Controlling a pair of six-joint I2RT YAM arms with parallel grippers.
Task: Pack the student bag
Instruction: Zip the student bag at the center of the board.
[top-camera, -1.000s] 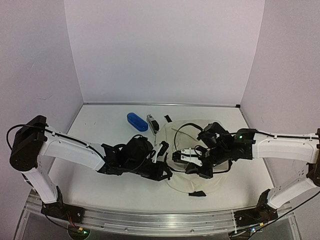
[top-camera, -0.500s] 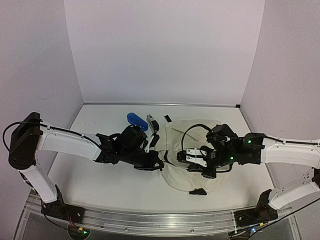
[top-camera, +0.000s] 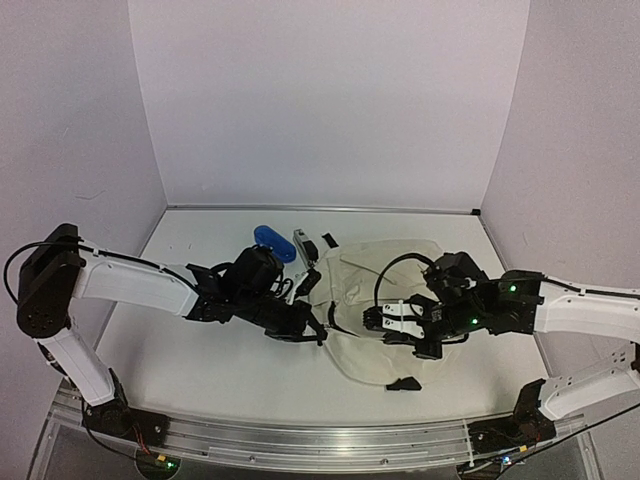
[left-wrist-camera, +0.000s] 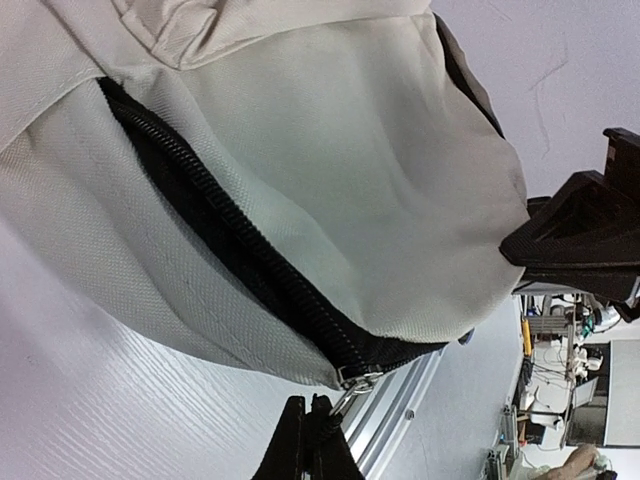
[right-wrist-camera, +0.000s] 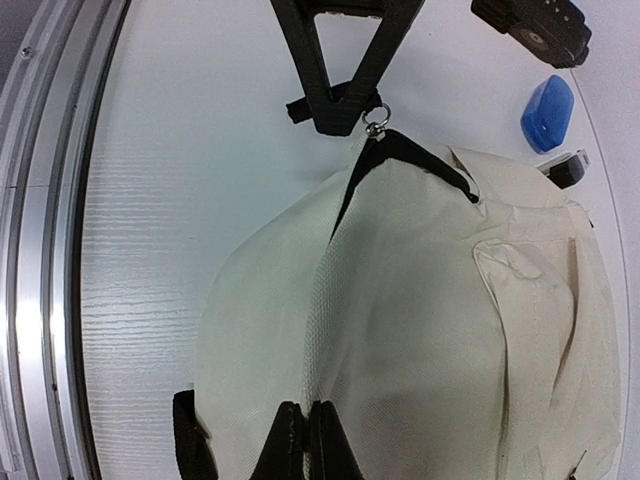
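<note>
The student bag (top-camera: 365, 285), cream fabric with black zipper lines, lies partly lifted at centre right of the table. My left gripper (top-camera: 320, 330) is at the bag's left edge. In the left wrist view it (left-wrist-camera: 310, 415) is shut on the pull (left-wrist-camera: 356, 384) at the end of the black zipper (left-wrist-camera: 230, 245). My right gripper (top-camera: 373, 318) is raised over the bag. In the right wrist view it (right-wrist-camera: 306, 412) is shut on a raised fold of the bag's fabric (right-wrist-camera: 430, 300). The left gripper (right-wrist-camera: 340, 100) also shows there, at the zipper ring.
A blue oval case (top-camera: 273, 242) and a small grey and black item (top-camera: 304, 246) lie behind the bag's left corner. A black strap tab (top-camera: 404, 383) sticks out at the bag's near edge. An aluminium rail (top-camera: 320, 440) runs along the table's front.
The left wrist has moved back and left, and the right arm has moved right and nearer. The bag is still partly lifted, with more of its far part showing. Both grippers stay shut on it.
</note>
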